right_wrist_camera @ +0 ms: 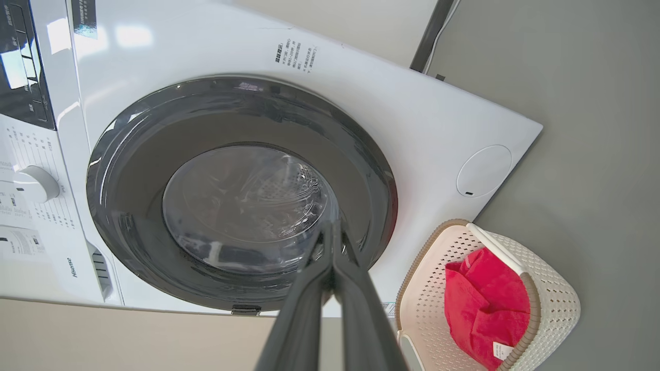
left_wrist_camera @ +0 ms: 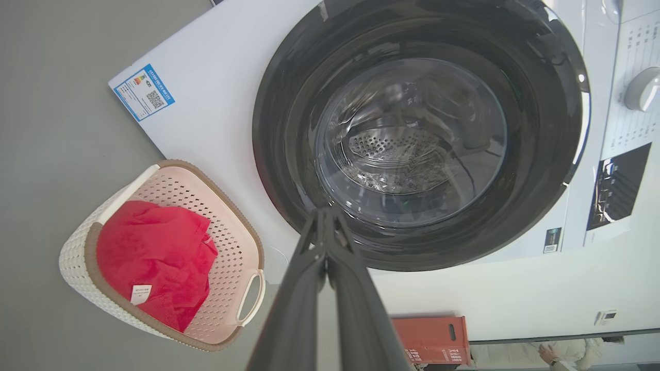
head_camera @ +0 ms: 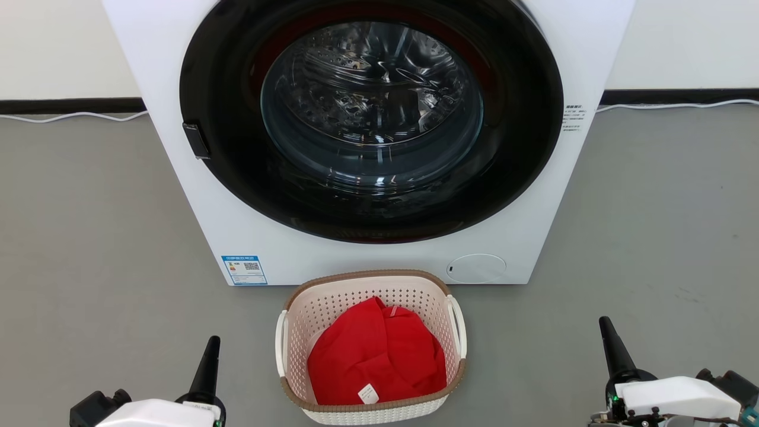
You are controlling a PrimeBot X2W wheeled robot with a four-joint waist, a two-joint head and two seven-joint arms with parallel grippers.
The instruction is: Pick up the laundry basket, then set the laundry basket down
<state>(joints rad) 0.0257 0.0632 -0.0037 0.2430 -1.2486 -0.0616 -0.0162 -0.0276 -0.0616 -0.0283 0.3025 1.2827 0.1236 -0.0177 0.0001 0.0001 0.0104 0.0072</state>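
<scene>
The laundry basket, cream-white with a brown woven-look rim and white side handles, stands on the grey floor at the foot of a white front-loading washer, just before the lower edge of its front panel; whether the two touch is hard to judge from this angle. A red garment lies heaped inside the basket, a white tag showing at its near side. The left gripper and the right gripper hover well above the floor on either side of the basket, each well apart from its handles, fingers pointing toward the machine. In the left wrist view the basket sits beside the left gripper, whose fingers are pressed together on nothing; in the right wrist view the right gripper is likewise clenched and empty, the basket off to one side. The washer's round dark door is closed, a blue label at the panel's lower corner.
</scene>
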